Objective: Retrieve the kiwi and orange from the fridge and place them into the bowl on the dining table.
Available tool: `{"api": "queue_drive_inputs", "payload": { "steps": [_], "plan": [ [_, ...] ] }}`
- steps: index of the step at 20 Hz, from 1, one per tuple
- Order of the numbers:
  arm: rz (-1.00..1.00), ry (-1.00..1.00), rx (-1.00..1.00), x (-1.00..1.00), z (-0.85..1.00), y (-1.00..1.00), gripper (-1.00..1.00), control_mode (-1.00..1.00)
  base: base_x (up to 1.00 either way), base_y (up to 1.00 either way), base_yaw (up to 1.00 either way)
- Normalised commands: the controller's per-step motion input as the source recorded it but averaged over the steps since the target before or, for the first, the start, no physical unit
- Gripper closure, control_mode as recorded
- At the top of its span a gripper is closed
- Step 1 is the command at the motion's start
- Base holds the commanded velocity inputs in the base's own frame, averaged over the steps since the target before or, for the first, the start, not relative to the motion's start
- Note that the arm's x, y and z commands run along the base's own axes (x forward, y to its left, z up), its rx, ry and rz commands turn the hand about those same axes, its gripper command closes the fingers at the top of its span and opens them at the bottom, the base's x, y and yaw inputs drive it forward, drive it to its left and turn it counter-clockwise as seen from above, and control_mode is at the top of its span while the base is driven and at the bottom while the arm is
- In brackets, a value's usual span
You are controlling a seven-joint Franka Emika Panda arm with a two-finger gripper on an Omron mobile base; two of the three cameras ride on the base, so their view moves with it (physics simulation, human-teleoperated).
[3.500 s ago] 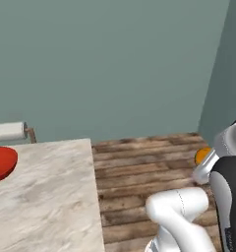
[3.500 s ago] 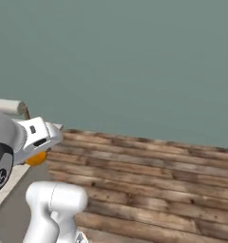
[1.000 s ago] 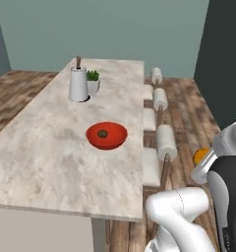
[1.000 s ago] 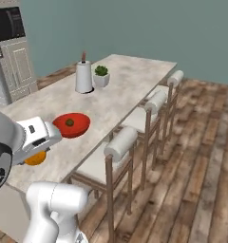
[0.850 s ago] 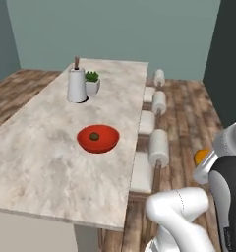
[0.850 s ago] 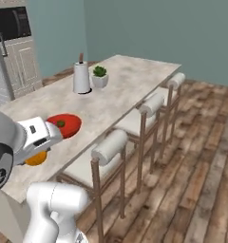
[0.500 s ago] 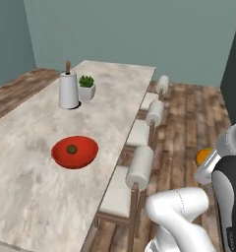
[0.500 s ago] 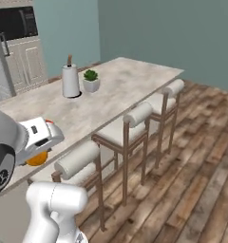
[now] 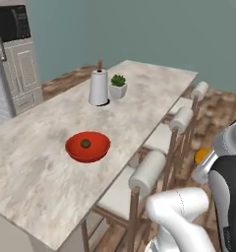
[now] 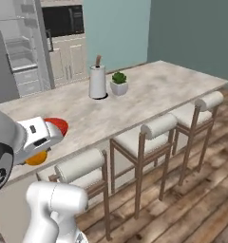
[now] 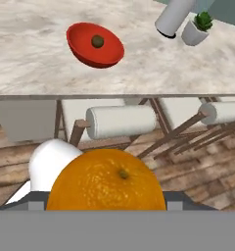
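Note:
The orange (image 11: 107, 182) sits in my gripper (image 10: 39, 151), which is shut on it; the fruit also shows beside the arm (image 9: 202, 155) and under the white hand (image 10: 36, 158). The gripper hangs off the stool side of the dining table (image 9: 46, 167), a short way from its edge. On the marble top stands the red bowl (image 9: 88, 146) with the dark kiwi (image 9: 85, 143) inside it. The hand view has the bowl (image 11: 95, 45) and the kiwi (image 11: 97, 41) at the top left. Half of the bowl (image 10: 57, 126) is behind my hand. The fridge (image 10: 21, 52) stands open at the back left.
Three stools (image 10: 156, 127) with roll-shaped backs line the table's near side between me and the top. A white paper towel holder (image 9: 98, 87) and a small potted plant (image 9: 118, 86) stand farther along the table. White cabinets and a black microwave (image 10: 63, 21) are behind.
The whole picture has swung round as the base drove: the table now runs off to the back right with the stools in front. The orange stays in the gripper, the kiwi in the bowl.

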Motion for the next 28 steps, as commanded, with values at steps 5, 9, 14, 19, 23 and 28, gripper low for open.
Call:
{"api": "queue_drive_inputs", "payload": {
  "steps": [5, 9, 14, 19, 23, 28],
  "plan": [
    [0.0, 0.0, 0.0, 0.0, 0.0, 0.0, 1.0, 1.0, 1.0, -0.02, 0.66],
    [0.0, 0.0, 0.0, 0.0, 0.0, 0.0, 1.0, 1.0, 1.0, -0.06, 0.66],
    [0.0, 0.0, 0.0, 0.0, 0.0, 0.0, 1.0, 1.0, 1.0, -0.03, 0.63],
    [0.0, 0.0, 0.0, 0.0, 0.0, 0.0, 1.0, 1.0, 1.0, 0.0, 0.58],
    [0.0, 0.0, 0.0, 0.0, 0.0, 0.0, 1.0, 1.0, 1.0, 0.0, 0.53],
    [0.07, 0.05, 0.0, 0.2, -0.01, -0.01, 1.0, -1.0, 0.8, 0.0, 0.36]
  ]
}}
